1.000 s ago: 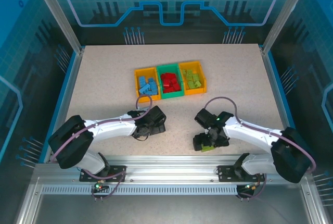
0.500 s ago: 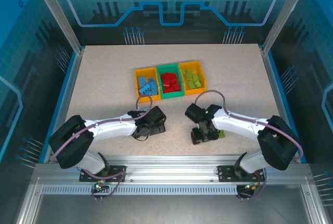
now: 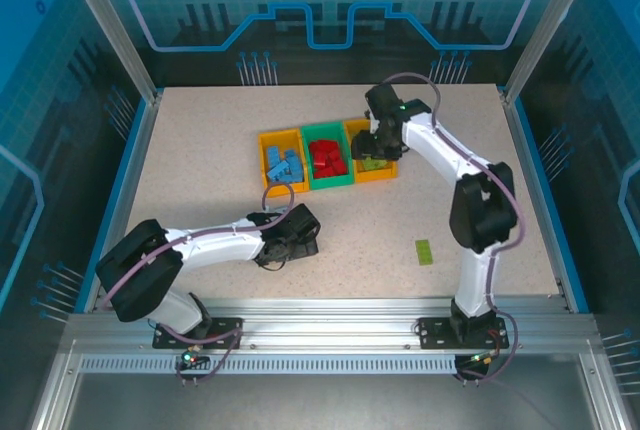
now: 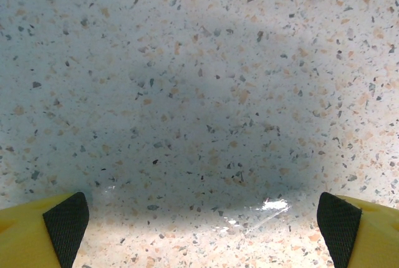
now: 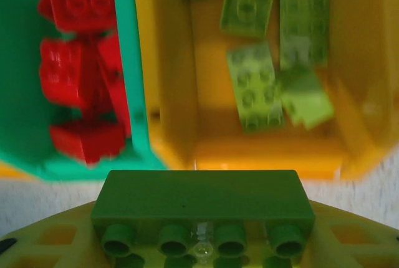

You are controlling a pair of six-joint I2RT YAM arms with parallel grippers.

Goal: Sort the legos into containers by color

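Legos, sorted by colour: a green brick point(image 5: 202, 202) sits clamped in my right pincer point(image 3: 377, 150), just above the near wall of the orange-yellow bin point(image 5: 168, 124) holding lime bricks point(image 5: 255, 87). To the pincer's left, the green bin point(image 5: 124, 62) holds red bricks point(image 5: 75, 75). One loose lime brick point(image 3: 424, 251) lies well in front of it. My left pincer point(image 4: 202, 218) gapes wide over the speckled table point(image 4: 199, 93).
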